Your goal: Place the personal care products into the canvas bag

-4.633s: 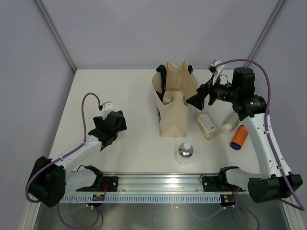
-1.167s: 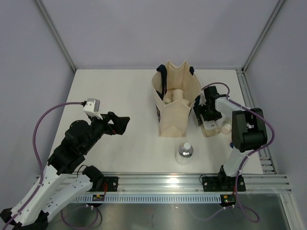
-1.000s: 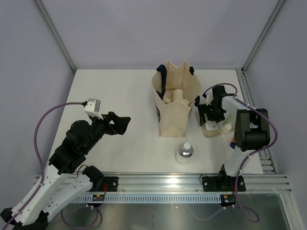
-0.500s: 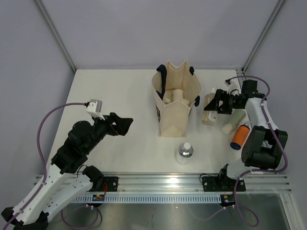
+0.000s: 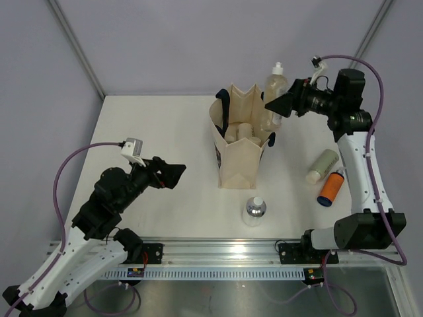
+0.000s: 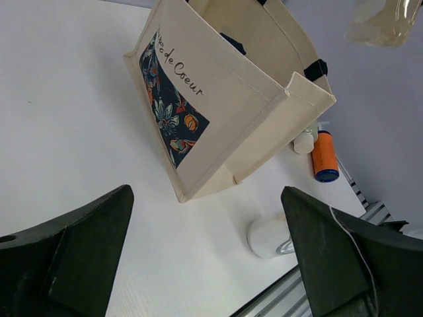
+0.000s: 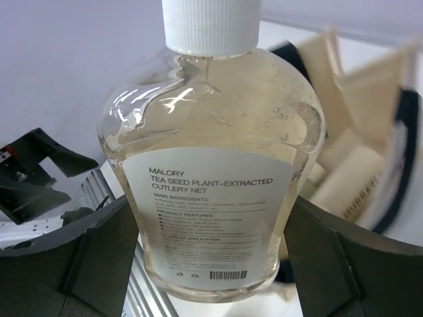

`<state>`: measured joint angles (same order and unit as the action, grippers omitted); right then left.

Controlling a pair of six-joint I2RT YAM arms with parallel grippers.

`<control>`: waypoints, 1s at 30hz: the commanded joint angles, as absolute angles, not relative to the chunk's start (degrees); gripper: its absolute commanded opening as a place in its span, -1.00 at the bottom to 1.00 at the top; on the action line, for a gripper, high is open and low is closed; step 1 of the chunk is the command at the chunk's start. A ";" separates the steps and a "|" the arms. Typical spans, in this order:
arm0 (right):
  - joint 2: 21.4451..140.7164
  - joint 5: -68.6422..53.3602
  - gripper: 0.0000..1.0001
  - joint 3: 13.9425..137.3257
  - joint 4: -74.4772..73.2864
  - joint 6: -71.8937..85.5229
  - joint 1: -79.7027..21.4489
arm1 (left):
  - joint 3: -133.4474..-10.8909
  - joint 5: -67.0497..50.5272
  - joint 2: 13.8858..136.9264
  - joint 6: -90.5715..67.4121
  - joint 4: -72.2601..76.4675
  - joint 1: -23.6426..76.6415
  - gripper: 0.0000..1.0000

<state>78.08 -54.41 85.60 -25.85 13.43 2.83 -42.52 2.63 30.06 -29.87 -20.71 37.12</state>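
1. The right gripper [image 5: 276, 104] was raised over the far right part of the white worktop [image 5: 165, 125]. Its jaws were partly spread and clamped on the two sides of a clear flask-shaped bottle of pale yellow liquid with a white cap [image 5: 273, 84].
2. That bottle hung in the air, clear of the worktop. In the overhead view its base lay over the right edge of the open mouth of the tall beige canvas bag with navy handles [image 5: 241, 162].
3. The bag stood upright at mid-worktop, its dark floral print on the left face. Cream bottles [image 5: 241, 132] showed inside it.
4. The left gripper [image 5: 173, 173] hovered left of the bag and well apart from it, jaws spread wide with nothing between them.
5. A clear silver-capped bottle [image 5: 255, 209] stood on the worktop just near of the bag.
6. To the right of the bag a pale tube [image 5: 322, 165] and an orange bottle with a dark cap [image 5: 330, 189] lay on their sides, close together.
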 commanded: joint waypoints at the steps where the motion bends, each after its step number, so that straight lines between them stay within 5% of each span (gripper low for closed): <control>1: 82.50 -48.90 -1.00 95.79 -21.97 14.33 -7.70 | -42.63 0.35 31.20 -29.09 -16.35 37.09 0.97; 8: 92.54 -22.96 -1.00 101.34 -29.95 -1.19 -17.66 | -45.26 -3.07 35.33 -27.43 -24.95 37.18 0.98; 16: 99.83 -19.44 -0.81 102.66 -43.15 -15.91 -20.92 | -42.19 -6.76 35.24 -25.49 -22.24 37.18 0.98; 20: 100.99 -16.36 -0.04 102.39 -44.65 -15.30 -21.97 | -40.79 -9.13 36.12 -25.75 -17.60 37.44 0.98; 22: 101.07 -15.12 0.53 102.92 -44.56 -14.94 -22.06 | -39.56 -9.14 36.12 -25.75 -14.52 39.28 0.98; 24: 100.81 -14.42 0.84 104.84 -45.17 -14.85 -22.06 | -38.50 -8.27 36.56 -25.23 -9.77 42.69 0.98; 30: 98.36 -17.57 0.99 112.93 -50.62 -18.01 -21.71 | -38.76 -0.45 42.88 -19.96 -4.93 58.14 0.98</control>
